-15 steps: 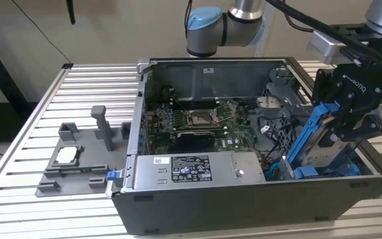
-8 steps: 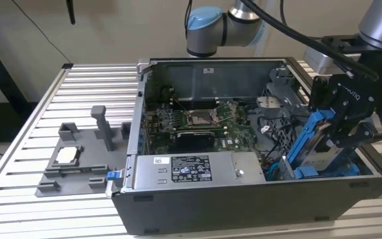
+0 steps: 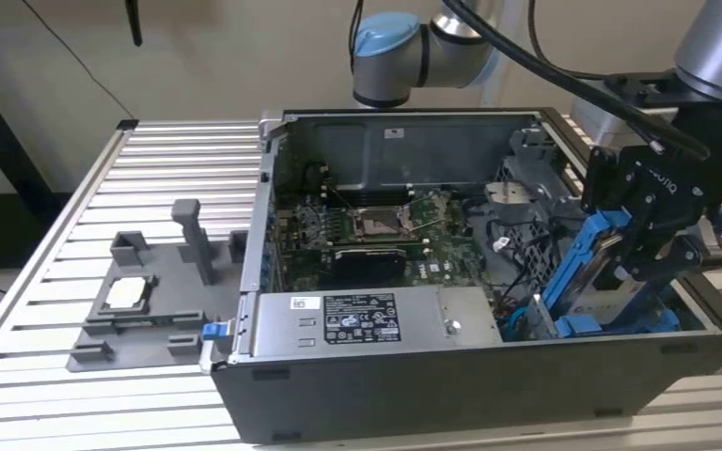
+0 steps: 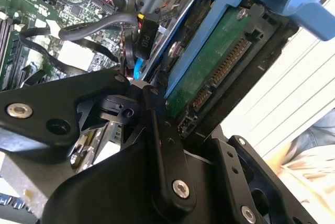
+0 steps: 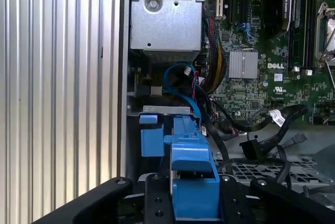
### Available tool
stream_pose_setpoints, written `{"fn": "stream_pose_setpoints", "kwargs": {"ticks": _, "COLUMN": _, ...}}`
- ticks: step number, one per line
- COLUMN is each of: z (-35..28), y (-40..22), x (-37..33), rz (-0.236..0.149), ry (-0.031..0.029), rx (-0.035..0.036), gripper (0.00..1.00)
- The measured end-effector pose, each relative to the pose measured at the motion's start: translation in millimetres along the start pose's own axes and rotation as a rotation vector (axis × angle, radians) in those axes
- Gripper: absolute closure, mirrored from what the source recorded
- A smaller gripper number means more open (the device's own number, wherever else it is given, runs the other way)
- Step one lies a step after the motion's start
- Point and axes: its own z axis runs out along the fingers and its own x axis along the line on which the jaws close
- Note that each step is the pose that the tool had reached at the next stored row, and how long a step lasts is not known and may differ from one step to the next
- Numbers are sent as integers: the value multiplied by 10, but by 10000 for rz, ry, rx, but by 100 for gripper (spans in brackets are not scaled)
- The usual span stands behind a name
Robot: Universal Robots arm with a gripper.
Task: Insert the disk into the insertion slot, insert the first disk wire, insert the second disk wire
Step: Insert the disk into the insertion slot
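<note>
My gripper (image 3: 627, 271) is shut on the disk (image 3: 590, 274), a drive in a bright blue carrier. It holds the disk steeply tilted, low inside the open computer case at the exterior view's right. In the second wrist view the disk's green circuit side and its connectors (image 4: 217, 69) face the camera between my black fingers (image 4: 163, 145). The first wrist view looks along the blue carrier (image 5: 193, 174) toward the insertion slot (image 5: 153, 136), a dark bay with blue fittings against the case wall. A black wire plug (image 4: 145, 34) and a thin blue wire (image 4: 137, 70) hang loose beside the disk.
The silver power supply box (image 3: 361, 324) fills the case's front, with the motherboard (image 3: 374, 225) behind it. Loose black cables (image 5: 261, 124) cross the board near the bay. A grey fixture (image 3: 148, 301) stands on the slatted table (image 3: 173, 160) at the exterior view's left.
</note>
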Motion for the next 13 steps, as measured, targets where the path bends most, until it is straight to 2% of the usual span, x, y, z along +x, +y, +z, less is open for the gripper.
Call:
{"fn": "stream_pose_setpoints", "kwargs": {"ticks": 1, "z": -1, "y": 0, "x": 0, "rz": 1, "ry": 3, "rx": 0, "gripper": 66}}
{"fn": "stream_pose_setpoints", "kwargs": {"ticks": 2, "z": 0, "y": 0, "x": 0, "rz": 0, "ry": 3, "rx": -1, "gripper": 60}}
{"fn": "stream_pose_setpoints", "kwargs": {"ticks": 4, "z": 1, "y": 0, "x": -2, "rz": 1, "ry": 3, "rx": -1, "gripper": 60}}
{"fn": "stream_pose_setpoints", "kwargs": {"ticks": 5, "z": -3, "y": 0, "x": -2, "rz": 1, "ry": 5, "rx": -1, "gripper": 53}}
{"fn": "stream_pose_setpoints", "kwargs": {"ticks": 6, "z": -29, "y": 2, "x": -2, "rz": 2, "ry": 5, "rx": -1, "gripper": 53}}
{"fn": "stream_pose_setpoints", "kwargs": {"ticks": 10, "z": -210, "y": 8, "x": -2, "rz": 2, "ry": 5, "rx": -1, "gripper": 53}}
{"fn": "stream_pose_setpoints", "kwargs": {"ticks": 13, "z": -277, "y": 11, "x": -3, "rz": 2, "ry": -1, "rx": 58, "gripper": 53}}
